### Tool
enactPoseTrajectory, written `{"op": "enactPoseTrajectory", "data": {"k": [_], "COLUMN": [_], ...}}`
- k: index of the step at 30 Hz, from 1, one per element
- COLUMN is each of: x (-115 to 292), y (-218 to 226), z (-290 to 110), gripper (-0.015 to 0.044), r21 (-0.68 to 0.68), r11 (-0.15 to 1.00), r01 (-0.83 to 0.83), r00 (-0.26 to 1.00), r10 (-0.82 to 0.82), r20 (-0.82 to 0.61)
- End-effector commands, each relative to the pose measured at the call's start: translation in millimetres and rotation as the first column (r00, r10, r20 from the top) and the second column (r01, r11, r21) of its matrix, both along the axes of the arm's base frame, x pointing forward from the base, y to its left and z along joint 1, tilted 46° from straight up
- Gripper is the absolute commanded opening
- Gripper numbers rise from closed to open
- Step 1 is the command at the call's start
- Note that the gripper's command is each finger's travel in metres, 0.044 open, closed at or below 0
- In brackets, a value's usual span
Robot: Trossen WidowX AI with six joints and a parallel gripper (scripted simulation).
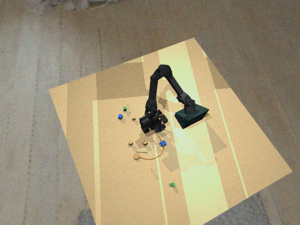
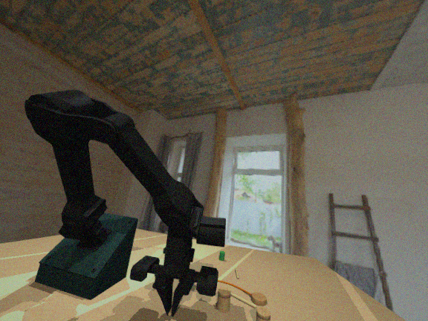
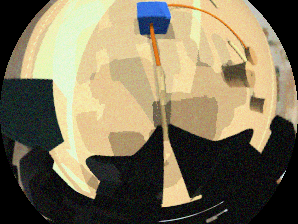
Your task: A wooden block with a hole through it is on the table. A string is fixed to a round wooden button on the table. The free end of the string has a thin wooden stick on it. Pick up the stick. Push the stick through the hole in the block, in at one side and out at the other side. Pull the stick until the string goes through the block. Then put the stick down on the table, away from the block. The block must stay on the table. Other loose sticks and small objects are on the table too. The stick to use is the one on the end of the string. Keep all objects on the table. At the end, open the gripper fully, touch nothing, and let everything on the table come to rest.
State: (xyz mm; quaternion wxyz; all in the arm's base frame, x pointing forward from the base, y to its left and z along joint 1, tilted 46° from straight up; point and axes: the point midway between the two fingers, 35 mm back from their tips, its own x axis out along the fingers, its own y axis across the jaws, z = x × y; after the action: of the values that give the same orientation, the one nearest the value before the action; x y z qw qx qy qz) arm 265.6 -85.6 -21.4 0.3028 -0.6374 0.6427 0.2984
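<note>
My gripper (image 1: 155, 129) (image 2: 172, 309) (image 3: 164, 128) is shut on the thin wooden stick (image 3: 160, 94) and stands low over the table, fingers pointing down. The orange string (image 3: 154, 46) (image 1: 155, 155) (image 2: 232, 285) runs from the stick into the blue block (image 3: 152, 18) (image 1: 163, 142) just ahead of the fingers. It comes out of the block's other side and curves round to the round wooden button (image 1: 136, 156) (image 2: 258, 297). The block sits on the table. In the exterior view the block is hidden.
Loose sticks (image 1: 141, 151) (image 1: 154, 173) (image 1: 128, 108), small wooden discs (image 1: 130, 142) (image 1: 145, 142) (image 1: 133, 118), a second blue cube (image 1: 120, 116) and green pegs (image 1: 124, 108) (image 1: 172, 184) (image 2: 221, 255) lie around. The robot's dark green base (image 1: 191, 115) (image 2: 85, 260) stands beside the gripper.
</note>
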Motion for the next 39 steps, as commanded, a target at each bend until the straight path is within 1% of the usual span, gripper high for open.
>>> {"op": "enactPoseTrajectory", "data": {"k": [1,18,24,26,29,31,39], "x": [-0.2,-0.2,0.0,1.8,4.5,2.9,2.6], "y": [-3.9,-3.9,0.0,7.6,41.7,56.3,58.1], "z": [0.3,0.3,0.0,6.4,38.1,53.6,55.6], "gripper": [0.0000,0.0000,0.0157,0.0210,0.0210,0.0210,0.0210], "r21": [-0.007,-0.007,0.000,0.002,0.006,0.004,0.003], "r11": [1.000,1.000,1.000,1.000,1.000,1.000,1.000], "r01": [0.008,0.008,0.000,0.000,-0.001,-0.001,-0.001], "r00": [1.000,1.000,1.000,1.000,1.000,1.000,1.000], "r10": [-0.008,-0.008,0.000,0.000,0.001,0.001,0.001], "r20": [0.004,0.004,0.000,0.001,0.006,0.008,0.008]}}
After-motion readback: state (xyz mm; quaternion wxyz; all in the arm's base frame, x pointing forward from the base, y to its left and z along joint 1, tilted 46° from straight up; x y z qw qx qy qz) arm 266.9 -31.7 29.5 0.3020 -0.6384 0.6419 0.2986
